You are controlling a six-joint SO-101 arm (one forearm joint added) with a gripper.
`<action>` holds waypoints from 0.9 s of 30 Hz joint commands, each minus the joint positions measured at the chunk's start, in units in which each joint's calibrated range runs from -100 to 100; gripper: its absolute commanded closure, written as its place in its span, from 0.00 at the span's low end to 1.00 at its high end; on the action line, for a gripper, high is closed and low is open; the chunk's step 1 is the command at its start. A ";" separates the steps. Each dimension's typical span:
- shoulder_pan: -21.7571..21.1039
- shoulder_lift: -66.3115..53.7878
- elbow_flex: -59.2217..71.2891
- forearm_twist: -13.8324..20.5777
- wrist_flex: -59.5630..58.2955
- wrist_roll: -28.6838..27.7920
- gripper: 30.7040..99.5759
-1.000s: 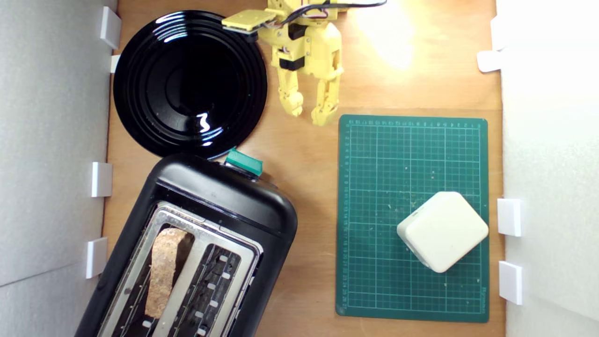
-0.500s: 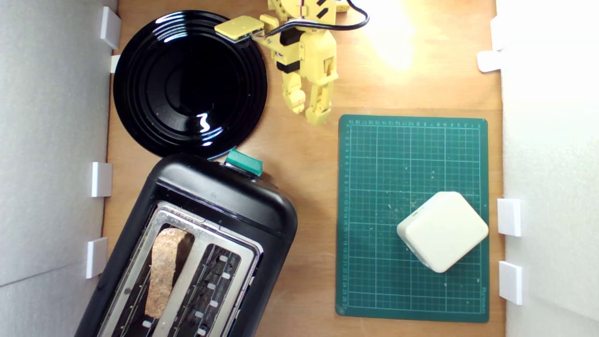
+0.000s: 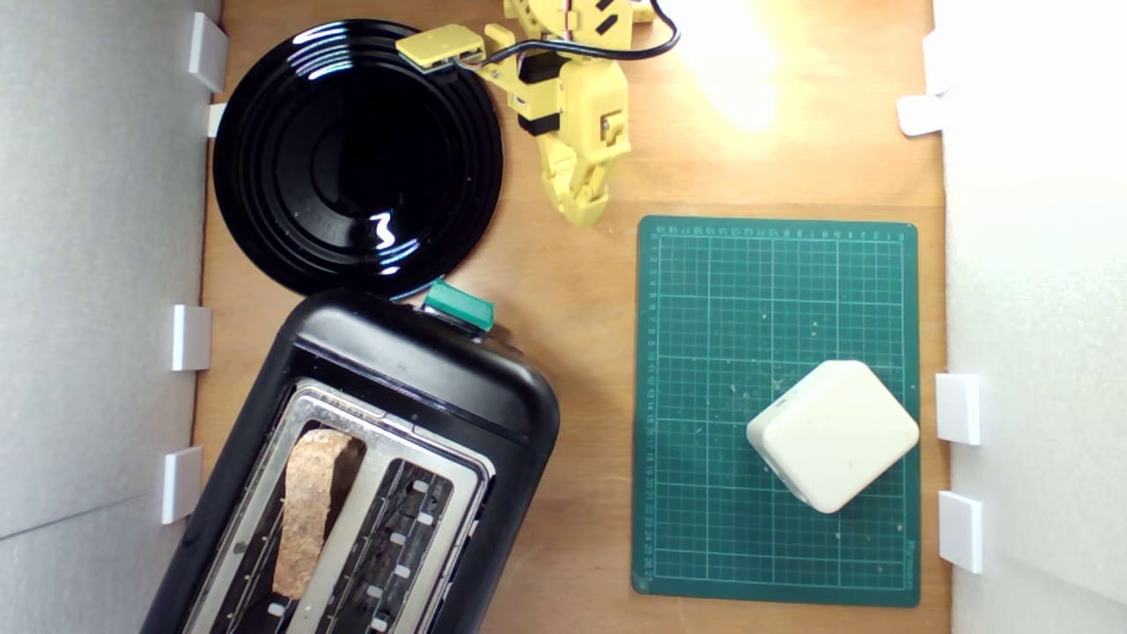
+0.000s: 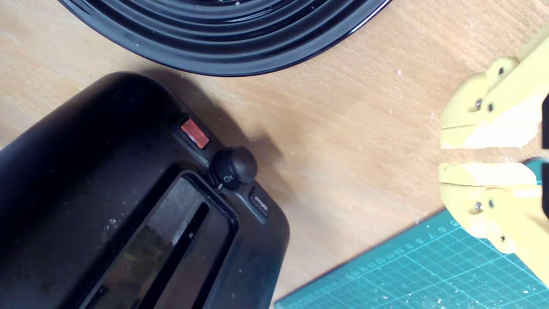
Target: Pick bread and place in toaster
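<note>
One slice of bread [image 3: 308, 511] stands edge-on in the toaster [image 3: 414, 370], in the slot nearer the exterior view's left, with the toaster set aslant at the tabletop's near-left corner as that view shows it. The yellow gripper [image 3: 583, 211] hangs empty near the far edge of the tabletop [image 3: 572, 291], between the black plate [image 3: 264, 220] and the green cutting mat [image 3: 704, 546]; its jaws are drawn almost together, only a thin gap showing in the wrist view [image 4: 446, 156], and nothing is held between them.

By the look of things the placing is done, and the remaining risks are small. The bread leans in its slot with its crust above the metal rim, so it may be only partly seated and could catch if the green lever [image 3: 458, 305] were pressed. The gripper sits close to the plate's rim and the mat's far corner, and a careless sweep could nudge either. The white block [image 3: 832, 436] rests on the mat, well apart from the arm.
</note>
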 commanded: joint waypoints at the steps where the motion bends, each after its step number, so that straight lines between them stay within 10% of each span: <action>1: -0.06 -0.51 0.30 -0.30 0.13 -0.30 0.78; 27: -1.91 -0.34 0.12 0.06 1.32 -0.09 0.99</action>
